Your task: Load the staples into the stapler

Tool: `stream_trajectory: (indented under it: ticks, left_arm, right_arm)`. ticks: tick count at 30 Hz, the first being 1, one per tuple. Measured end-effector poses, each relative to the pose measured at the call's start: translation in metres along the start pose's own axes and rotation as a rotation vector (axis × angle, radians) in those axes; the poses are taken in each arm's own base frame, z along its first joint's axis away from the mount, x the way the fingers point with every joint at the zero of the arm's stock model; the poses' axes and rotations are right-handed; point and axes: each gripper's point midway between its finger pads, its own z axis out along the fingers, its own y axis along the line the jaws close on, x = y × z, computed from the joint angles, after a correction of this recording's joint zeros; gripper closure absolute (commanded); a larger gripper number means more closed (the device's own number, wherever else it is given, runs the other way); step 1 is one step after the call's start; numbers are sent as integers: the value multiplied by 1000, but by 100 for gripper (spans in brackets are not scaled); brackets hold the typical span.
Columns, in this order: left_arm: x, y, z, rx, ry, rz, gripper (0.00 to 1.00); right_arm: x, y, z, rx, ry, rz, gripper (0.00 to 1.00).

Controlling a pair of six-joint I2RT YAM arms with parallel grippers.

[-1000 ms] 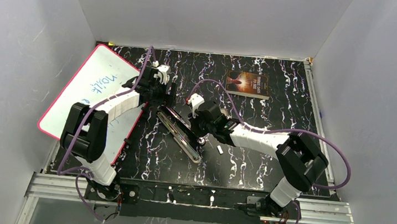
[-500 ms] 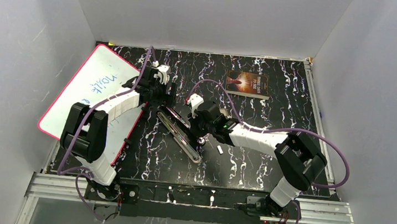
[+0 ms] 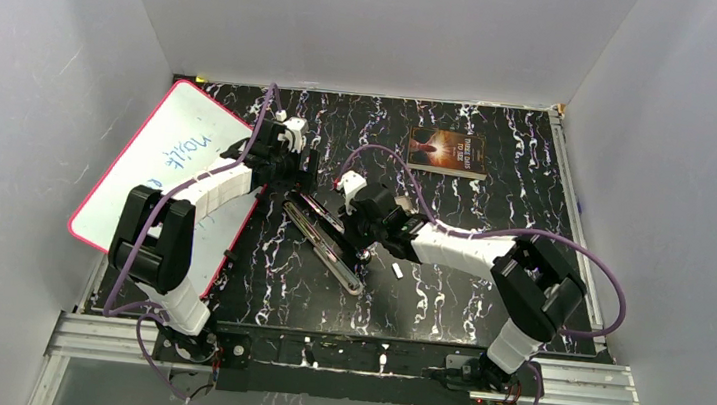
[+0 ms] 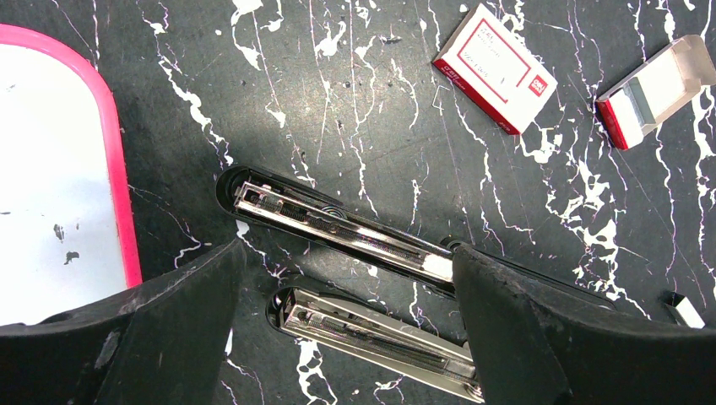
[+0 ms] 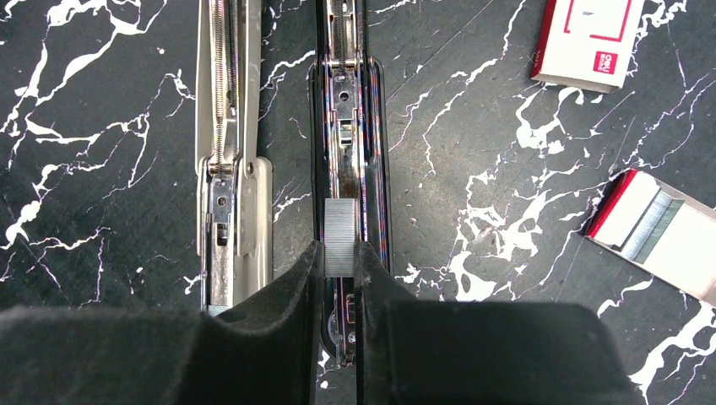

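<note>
Two staplers [image 3: 328, 243], one black and one silver, lie opened flat on the black marbled table, side by side. In the right wrist view my right gripper [image 5: 339, 253] is shut on a short grey strip of staples [image 5: 340, 221], held just over the dark magazine channel [image 5: 346, 126]. The silver stapler lies to its left. My left gripper [image 4: 346, 333] stands open, its fingers [image 4: 540, 337] above the far ends of both staplers without touching them. In the top view the left gripper [image 3: 295, 178] and the right gripper [image 3: 357, 229] are at opposite ends of the staplers.
A closed red and white staple box [image 5: 591, 38] and an open box holding staples [image 5: 654, 232] lie right of the staplers. A small white piece [image 3: 396, 268] lies near the right arm. A pink-rimmed whiteboard [image 3: 173, 158] lies at left, a book [image 3: 448, 153] at the back.
My right arm has edged slightly lower with the strip in its grip. The left arm has not moved.
</note>
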Motion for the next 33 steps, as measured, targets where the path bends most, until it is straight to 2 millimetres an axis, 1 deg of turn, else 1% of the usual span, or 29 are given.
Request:
stream_trajectory:
  ticks: [5, 13, 16, 20, 23, 29, 33]
  left_arm:
    - [0, 0, 0, 0, 0, 0, 8]
    - [0, 0, 0, 0, 0, 0, 8]
    - [0, 0, 0, 0, 0, 0, 8]
    - [0, 0, 0, 0, 0, 0, 8]
    - [0, 0, 0, 0, 0, 0, 8]
    - [0, 0, 0, 0, 0, 0, 8]
    - [0, 0, 0, 0, 0, 0, 8]
  right_arm:
    - [4, -1, 2, 5, 11, 0, 100]
    - [3, -2, 2, 11, 10, -2, 100]
    - [1, -2, 1, 11, 0, -3, 100]
    - [-9, -1, -5, 8, -36, -2, 100]
    - [-14, -1, -6, 9, -53, -2, 100]
    - [-12, -2, -6, 13, -47, -2, 100]
    - [-7, -4, -4, 21, -27, -3, 100]
